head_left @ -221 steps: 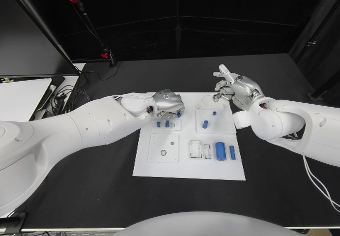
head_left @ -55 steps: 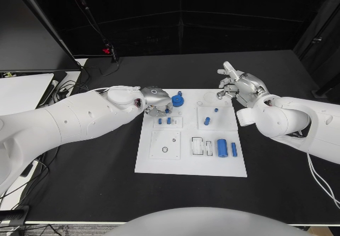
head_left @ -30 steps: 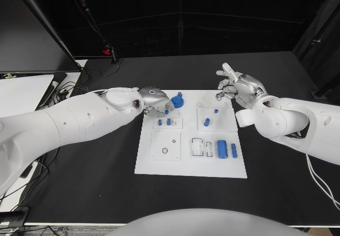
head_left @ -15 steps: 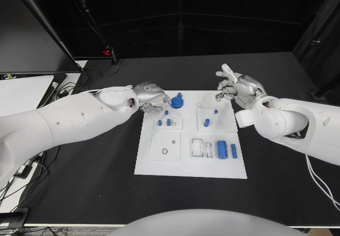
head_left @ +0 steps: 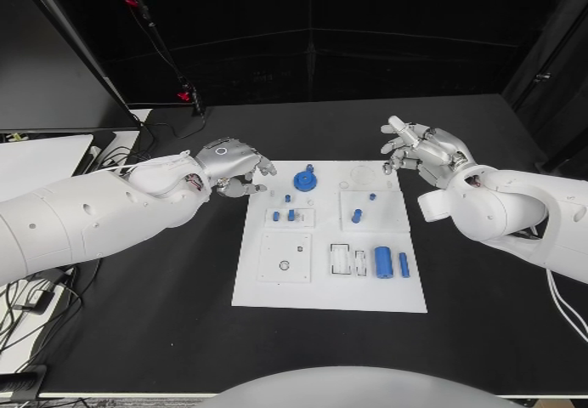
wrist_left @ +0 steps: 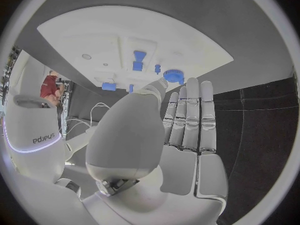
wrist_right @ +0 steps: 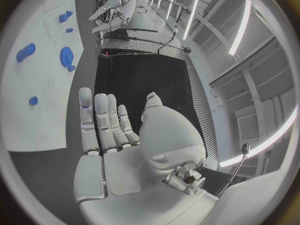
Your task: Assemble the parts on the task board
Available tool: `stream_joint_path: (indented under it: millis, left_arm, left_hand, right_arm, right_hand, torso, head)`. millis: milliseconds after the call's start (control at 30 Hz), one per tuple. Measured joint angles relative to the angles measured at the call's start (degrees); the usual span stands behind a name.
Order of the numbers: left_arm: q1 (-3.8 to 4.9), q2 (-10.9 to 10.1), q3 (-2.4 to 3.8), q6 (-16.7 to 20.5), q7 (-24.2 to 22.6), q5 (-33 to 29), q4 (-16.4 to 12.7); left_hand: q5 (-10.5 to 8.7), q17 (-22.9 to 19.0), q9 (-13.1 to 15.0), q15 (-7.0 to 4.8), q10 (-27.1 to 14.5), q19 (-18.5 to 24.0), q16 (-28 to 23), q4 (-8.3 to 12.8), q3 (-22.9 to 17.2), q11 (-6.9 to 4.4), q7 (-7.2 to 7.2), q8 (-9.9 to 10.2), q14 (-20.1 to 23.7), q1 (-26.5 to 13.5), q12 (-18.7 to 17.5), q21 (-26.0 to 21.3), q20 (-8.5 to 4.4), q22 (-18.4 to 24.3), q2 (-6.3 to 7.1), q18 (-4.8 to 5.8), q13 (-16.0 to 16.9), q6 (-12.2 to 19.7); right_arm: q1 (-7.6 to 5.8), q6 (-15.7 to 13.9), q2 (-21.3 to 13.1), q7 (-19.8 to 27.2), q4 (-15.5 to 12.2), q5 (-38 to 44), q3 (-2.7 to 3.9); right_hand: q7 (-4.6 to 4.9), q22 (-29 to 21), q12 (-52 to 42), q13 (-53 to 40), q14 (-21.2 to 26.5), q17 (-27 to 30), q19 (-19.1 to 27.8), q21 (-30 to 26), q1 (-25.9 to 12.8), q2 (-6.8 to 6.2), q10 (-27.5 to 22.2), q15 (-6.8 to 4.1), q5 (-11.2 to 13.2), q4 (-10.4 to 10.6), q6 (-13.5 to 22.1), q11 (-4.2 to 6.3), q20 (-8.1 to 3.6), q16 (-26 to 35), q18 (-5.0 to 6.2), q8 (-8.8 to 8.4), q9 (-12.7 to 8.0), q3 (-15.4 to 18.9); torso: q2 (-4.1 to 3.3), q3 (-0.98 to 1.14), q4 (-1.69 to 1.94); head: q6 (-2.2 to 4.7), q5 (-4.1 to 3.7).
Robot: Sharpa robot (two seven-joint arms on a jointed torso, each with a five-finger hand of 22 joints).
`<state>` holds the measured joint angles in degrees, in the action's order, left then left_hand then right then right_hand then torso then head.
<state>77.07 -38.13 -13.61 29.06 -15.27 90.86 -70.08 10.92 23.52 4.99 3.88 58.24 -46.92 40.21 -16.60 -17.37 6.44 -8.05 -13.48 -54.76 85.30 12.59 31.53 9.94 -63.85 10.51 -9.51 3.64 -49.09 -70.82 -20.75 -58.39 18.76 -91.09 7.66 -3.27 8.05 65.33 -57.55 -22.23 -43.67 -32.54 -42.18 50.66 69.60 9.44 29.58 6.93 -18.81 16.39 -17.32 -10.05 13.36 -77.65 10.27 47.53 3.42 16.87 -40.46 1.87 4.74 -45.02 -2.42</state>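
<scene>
**Left hand off the board, blue gear left standing**

Withdrawn since half a second ago, the silver left hand (head_left: pixel 233 163) now hovers over the black table (head_left: pixel 147 323) just left of the board's far left corner, no longer beside the gear.

Head view: the flat white rectangular task board (head_left: pixel 276 293) lies mid-table, matte, with shallow recessed pockets. A round blue toothed gear part (head_left: pixel 304 180) sits near its far edge; small blue pegs (head_left: pixel 288 214) stand in the pocket nearer, and a smooth blue cylinder (head_left: pixel 381 261) lies toward the near right. The left hand holds nothing, fingers loosely curled. The silver right hand (head_left: pixel 423 149) hangs over the far right corner, fingers spread, empty.

Left wrist view: the left hand (wrist_left: pixel 181 130) shows straight, parted fingers, touching nothing; the gear (wrist_left: pixel 173 76) lies beyond them.

Right wrist view: the right hand (wrist_right: pixel 115 140) is flat and empty.
</scene>
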Motion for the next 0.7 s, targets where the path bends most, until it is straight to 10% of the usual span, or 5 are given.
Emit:
stream_joint_path:
  millis: [267, 367, 700]
  left_arm:
    - [-0.18, -2.04, -0.02, 2.94, -5.99, -25.41, -3.76]
    - [-0.58, -2.08, -0.02, 3.24, -9.19, -35.16, -4.53]
    - [-2.14, -1.41, -0.03, 1.97, -20.18, -63.89, -6.86]
  left_hand:
    - [8.98, -4.28, -0.73, 3.47, -4.42, 7.97, -8.30, 0.23, 9.47, 2.46, -3.49, 0.00, 8.02, -5.91, 0.00, -11.49, 2.80, 6.53, -2.41, 0.00, 0.02, 2.09]
    - [10.40, -5.70, -0.91, 4.81, -7.72, 10.78, -10.34, 0.14, 13.22, 3.54, -3.70, 0.01, 11.73, -7.98, 0.00, -15.50, 3.95, 9.31, -3.89, 0.01, 0.09, 4.35]
    - [5.02, -10.51, -0.80, 9.13, -19.99, 21.56, -14.61, -0.50, 21.40, 6.60, -1.90, -0.95, 28.08, -16.96, 0.46, -27.45, 6.73, 19.08, -6.38, 2.04, 0.34, 15.59]
  right_arm:
    - [-2.04, -0.24, 0.18, -1.90, 3.15, 15.38, 0.10]
    - [-2.23, -0.38, 0.68, -2.53, 4.28, 20.54, 0.10]
    - [-2.31, -1.16, 3.11, -5.47, 7.65, 40.48, 0.02]
  right_hand:
    - [1.78, 1.30, 13.09, 14.76, -16.97, -2.83, -15.21, 6.27, 8.78, -1.91, 4.85, -1.75, 2.35, -1.33, -18.28, 1.07, -1.87, 0.32, -0.21, -11.07, 0.26, -2.24]
    - [2.37, 7.12, 15.20, 16.94, -28.40, -15.16, -26.12, 15.70, 11.31, -1.97, 7.76, -2.97, 4.70, -1.77, -22.08, 1.98, -3.04, -3.41, -3.24, -14.21, 0.26, -3.17]
    - [1.31, 9.62, 24.61, 18.72, -40.19, -37.46, -38.92, 26.81, 19.73, -2.63, 14.89, -4.99, 14.24, -2.71, -30.12, 3.41, -5.26, -8.04, -5.43, -26.21, 0.24, -7.27]
  torso:
    - [0.07, 0.03, 0.26]
    - [0.07, 0.02, 0.31]
    - [0.07, -0.05, 0.24]
  head:
    - [0.46, -0.08]
    - [0.68, -0.19]
    - [1.54, -2.57]
